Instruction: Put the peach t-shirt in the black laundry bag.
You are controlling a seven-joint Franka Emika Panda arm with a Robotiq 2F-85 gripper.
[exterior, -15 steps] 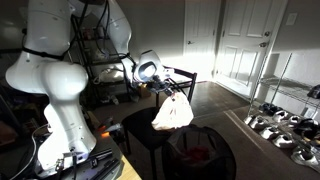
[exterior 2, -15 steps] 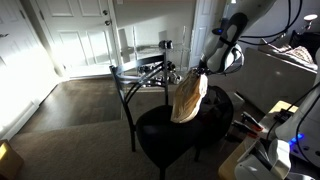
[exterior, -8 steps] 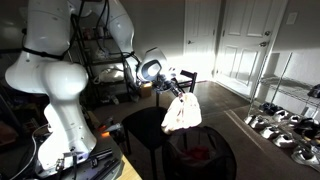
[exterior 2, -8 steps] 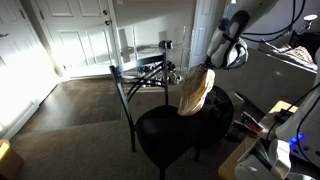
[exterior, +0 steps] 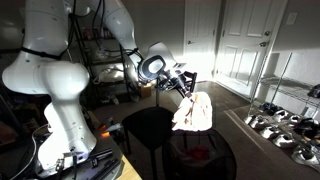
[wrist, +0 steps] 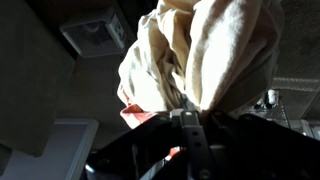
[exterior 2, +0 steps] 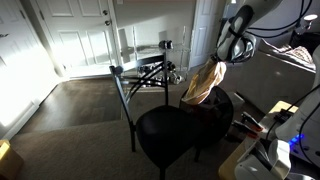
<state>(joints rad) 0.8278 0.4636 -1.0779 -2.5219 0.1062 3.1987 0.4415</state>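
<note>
The peach t-shirt (exterior: pixel 195 113) hangs bunched from my gripper (exterior: pixel 186 91), which is shut on its top. It dangles in the air over the black laundry bag (exterior: pixel 203 150), whose open mouth shows red cloth inside. In an exterior view the shirt (exterior 2: pixel 203 84) hangs above the bag (exterior 2: pixel 222 108), just past the round black chair seat. In the wrist view the pale shirt (wrist: pixel 205 55) fills the frame above my gripper (wrist: pixel 190 118).
A black round chair (exterior 2: pixel 172 132) stands next to the bag; it also shows in an exterior view (exterior: pixel 148 128). A metal-frame shelf unit (exterior 2: pixel 150 72) is behind. A wire rack with shoes (exterior: pixel 285 125) stands to the side. White doors (exterior: pixel 240 45) lie beyond.
My gripper has carried the hanging shirt sideways, off the chair seat and over the laundry bag. The shirt swings and tilts more.
</note>
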